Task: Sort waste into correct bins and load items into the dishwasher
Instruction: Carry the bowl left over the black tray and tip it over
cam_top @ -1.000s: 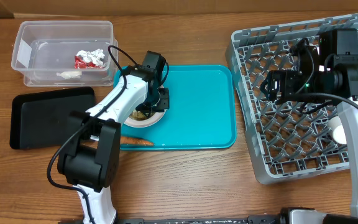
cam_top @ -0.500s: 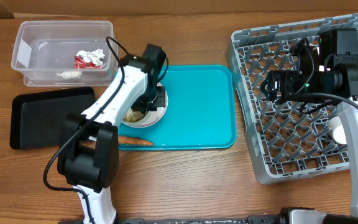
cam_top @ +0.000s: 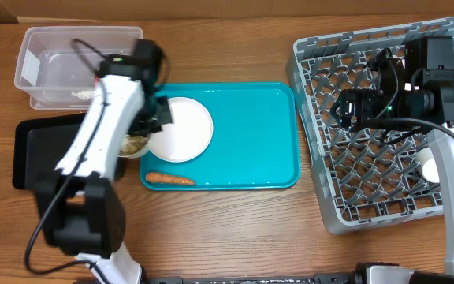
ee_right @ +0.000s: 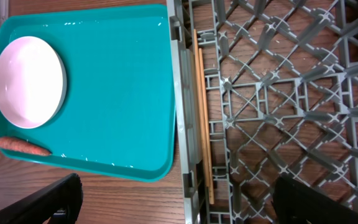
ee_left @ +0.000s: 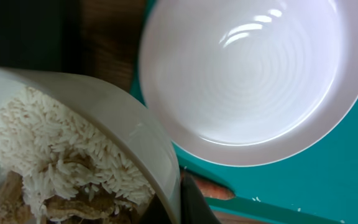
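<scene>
My left gripper [cam_top: 145,136] is shut on the rim of a white bowl [cam_top: 135,145] of beige rice scraps [ee_left: 61,149]. It holds the bowl over the teal tray's left edge, beside the black tray [cam_top: 38,150]. The gripper's finger [ee_left: 184,200] shows against the bowl's wall [ee_left: 143,140]. An empty white plate [cam_top: 181,129] lies on the teal tray [cam_top: 251,142], and an orange carrot [cam_top: 169,179] lies at the tray's front left. My right gripper [ee_right: 179,208] is open and empty over the grey dish rack [cam_top: 369,150]. Chopsticks [ee_right: 202,112] lie along the rack's left side.
The clear tub [cam_top: 46,67] stands at the back left with a white tissue [cam_top: 85,95] in it. My left arm hides part of its inside. A small white cup [cam_top: 429,169] sits in the rack's right part. The plate [ee_right: 28,81] and carrot [ee_right: 20,146] also show in the right wrist view.
My left gripper has lifted the bowl of scraps off the plate and carried it left to the tray's edge. The plate now lies bare. The right arm has not moved.
</scene>
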